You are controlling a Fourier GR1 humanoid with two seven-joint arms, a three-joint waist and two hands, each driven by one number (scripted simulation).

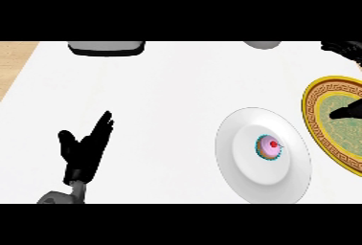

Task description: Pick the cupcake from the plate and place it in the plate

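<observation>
A cupcake (269,146) with pink icing, a red cherry and a teal wrapper stands upright in the middle of a white plate (233,143) on the white counter. Just to the right lies a gold-rimmed plate (311,103) with a green centre, partly cut off by the view's edge. My right hand (350,111) shows only in part at the right edge: its thumb is over the gold-rimmed plate, its fingers (343,49) are spread near the top right corner, and it holds nothing. My left hand (84,148) rests open at the lower left, fingers up, far from both plates.
A grey and black appliance base (106,48) sits at the counter's far edge, top left. A grey rounded object (263,44) shows at the top, right of centre. A wooden strip (14,62) borders the counter at the far left.
</observation>
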